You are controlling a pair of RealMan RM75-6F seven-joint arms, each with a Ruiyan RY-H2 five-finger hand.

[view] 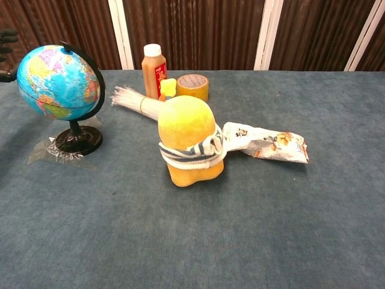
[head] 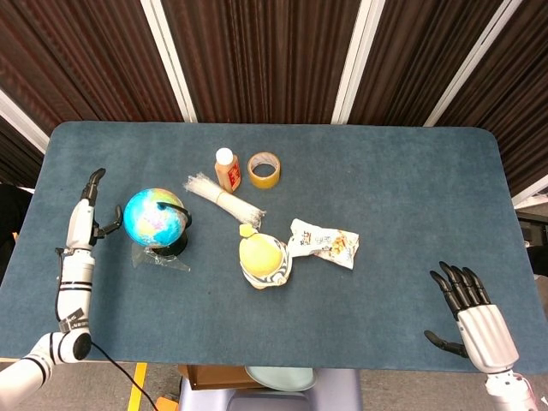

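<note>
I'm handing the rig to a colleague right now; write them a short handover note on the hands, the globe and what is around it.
Left hand: open, fingers spread beside the globe, at its left side; contact cannot be told.
Right hand: open, holds nothing, near the table's front right edge, far from everything.
Globe stands upright on its black base, on a scrap of clear plastic.
Nothing is lifted; the yellow plush toy, snack bag, bottle, tape roll and straw bundle lie untouched mid-table.

The right half of the desk (head: 411, 180) lies open; globe (head: 154, 217), noodle bundle (head: 224, 198), bottle (head: 227, 169), tape roll (head: 264, 169), plush (head: 265, 259) and snack bag (head: 324, 242) crowd the left-centre.
</note>
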